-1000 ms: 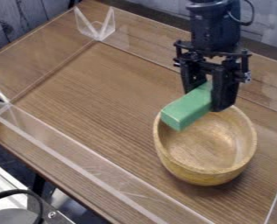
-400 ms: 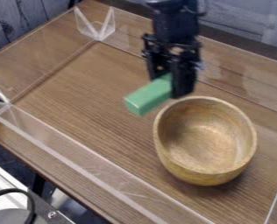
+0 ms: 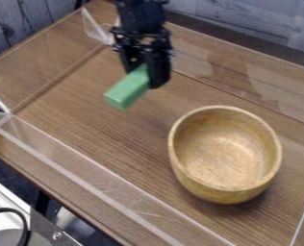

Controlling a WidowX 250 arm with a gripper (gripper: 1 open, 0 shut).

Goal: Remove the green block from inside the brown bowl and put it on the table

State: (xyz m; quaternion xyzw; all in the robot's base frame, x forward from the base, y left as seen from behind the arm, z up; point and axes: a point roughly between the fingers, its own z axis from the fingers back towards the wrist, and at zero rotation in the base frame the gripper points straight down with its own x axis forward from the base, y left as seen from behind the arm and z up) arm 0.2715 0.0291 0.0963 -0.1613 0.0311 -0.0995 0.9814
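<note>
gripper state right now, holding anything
Gripper: closed on the green block, holding it above the table, away from the bowl.

Clear walls (image 3: 72, 175) stand at the sides, and a black cable (image 3: 10, 213) curls in the bottom left corner.

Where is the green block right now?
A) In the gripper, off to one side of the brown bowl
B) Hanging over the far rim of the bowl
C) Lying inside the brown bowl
A: the green block hangs from the gripper, clear of the brown bowl, whose interior shows no block.
</note>
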